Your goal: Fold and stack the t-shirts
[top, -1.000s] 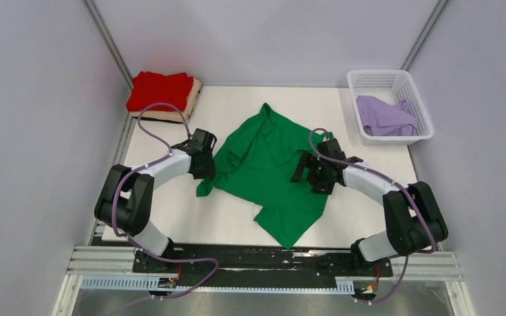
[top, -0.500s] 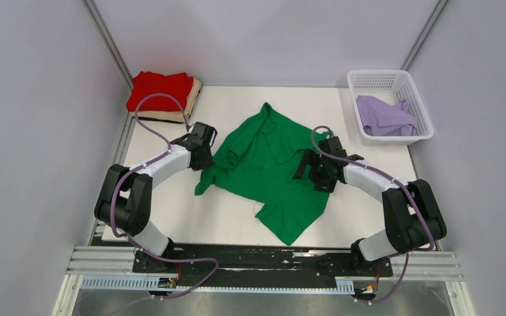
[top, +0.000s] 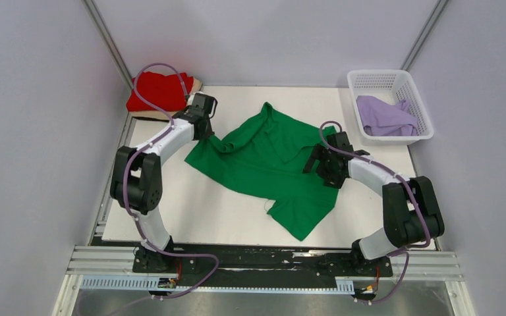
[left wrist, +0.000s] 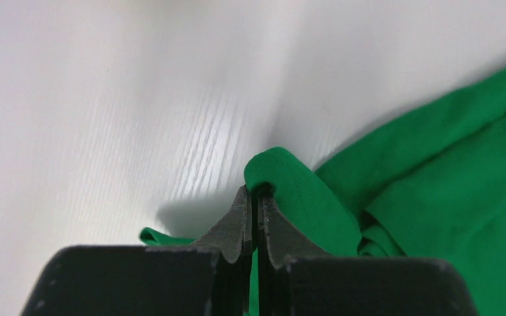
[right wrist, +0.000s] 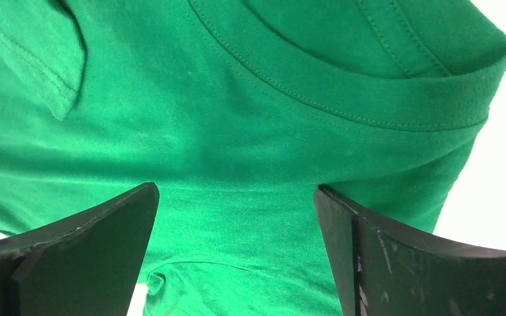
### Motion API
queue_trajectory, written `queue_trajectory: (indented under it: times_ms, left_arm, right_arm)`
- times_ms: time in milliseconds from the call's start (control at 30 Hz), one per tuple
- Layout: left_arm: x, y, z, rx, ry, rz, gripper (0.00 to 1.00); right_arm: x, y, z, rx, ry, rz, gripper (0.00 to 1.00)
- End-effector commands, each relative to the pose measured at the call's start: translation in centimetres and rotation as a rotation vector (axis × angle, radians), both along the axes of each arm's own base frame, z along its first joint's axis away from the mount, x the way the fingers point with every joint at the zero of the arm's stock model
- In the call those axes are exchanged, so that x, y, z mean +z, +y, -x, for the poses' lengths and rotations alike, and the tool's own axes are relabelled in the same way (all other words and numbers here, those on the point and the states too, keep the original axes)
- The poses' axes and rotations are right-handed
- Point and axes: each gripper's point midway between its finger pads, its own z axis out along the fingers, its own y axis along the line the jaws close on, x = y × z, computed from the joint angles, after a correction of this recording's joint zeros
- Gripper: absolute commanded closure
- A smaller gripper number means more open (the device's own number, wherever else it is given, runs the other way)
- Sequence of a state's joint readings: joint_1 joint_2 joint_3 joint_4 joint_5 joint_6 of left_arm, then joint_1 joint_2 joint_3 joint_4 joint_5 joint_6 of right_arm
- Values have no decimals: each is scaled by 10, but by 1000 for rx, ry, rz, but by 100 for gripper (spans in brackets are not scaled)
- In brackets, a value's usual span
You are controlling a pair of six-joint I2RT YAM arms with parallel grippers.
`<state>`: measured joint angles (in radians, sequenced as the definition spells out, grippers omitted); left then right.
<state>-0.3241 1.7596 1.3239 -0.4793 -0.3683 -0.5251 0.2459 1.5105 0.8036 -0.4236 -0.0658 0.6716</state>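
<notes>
The left gripper (left wrist: 253, 192) was clenched on a small rolled fold at the edge of the green t-shirt (top: 263, 158). In the left wrist view the jaws met with the cloth pinched at their tips. The rest of the shirt trailed to the right of that frame over the white table (top: 191, 217). In the top view this grip sat at the shirt's upper-left corner, left of centre.

The right gripper (right wrist: 237, 197) was released, with its jaws spread wide. It hung over the shirt's right side, centre-right in the top view. The neckband (right wrist: 342, 92) lay just beyond the fingertips, in the upper part of the right wrist view. Whether the fingertips touched cloth could not be told.

The step in hand appeared to be spreading the green t-shirt flat ahead of folding. It lay crumpled and skewed across the middle of the table, with parts turned over on themselves. The next move probably called for the right gripper to close on cloth near the neckband, so that both arms could draw the shirt taut and lay it square.

The red t-shirt (top: 158, 89) lay folded on the tan t-shirt (top: 196, 85) in the upper left of the frame. The lavender t-shirt (top: 385, 115) lay loose in the white basket (top: 382, 76) at upper right.
</notes>
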Motion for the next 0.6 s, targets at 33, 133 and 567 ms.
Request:
queue_trajectory:
  times_ms: [33,133,567]
  left_arm:
    - [-18,10,-35,4,35,-17,96]
    - [-23,6,-53,0,36,5,93]
    - [-25,-1,-83,-15,55,84,6]
  right_arm:
    - [-30,-51,15,-51,127,197,0]
    - [-24,-59,-7,-79,104,209,0]
    - [37,-75,-89,-128,-85,270,0]
